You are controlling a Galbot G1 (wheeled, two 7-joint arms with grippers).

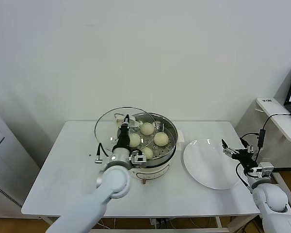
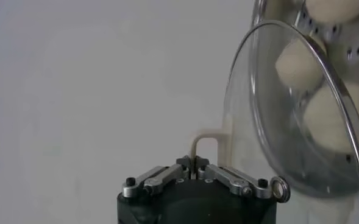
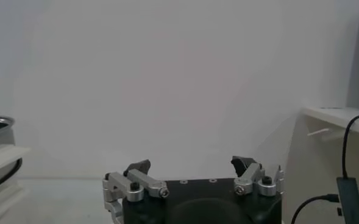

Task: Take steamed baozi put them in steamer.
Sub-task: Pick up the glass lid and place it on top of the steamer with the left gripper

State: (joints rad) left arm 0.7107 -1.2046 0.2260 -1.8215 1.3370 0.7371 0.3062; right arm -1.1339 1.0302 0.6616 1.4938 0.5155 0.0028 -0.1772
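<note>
All four baozi [image 1: 147, 128] sit in steamer [image 1: 170, 127], plate [image 1: 208, 165] bare; left gripper [image 1: 124, 121] clamped on glass lid [image 1: 109, 127] handle, held tilted beside rim, right gripper [image 1: 235, 151] wide open w/ nothing, idle by plate; next, prob. lower lid squarely.

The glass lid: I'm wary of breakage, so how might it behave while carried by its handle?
The glass lid hangs tilted from the shut left gripper on its thin handle, so it may swing. Being glass over the steamer, it is likely fragile.

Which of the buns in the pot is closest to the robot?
The bun at the steamer's front rim, beside the left gripper; the other three lie farther back.
</note>
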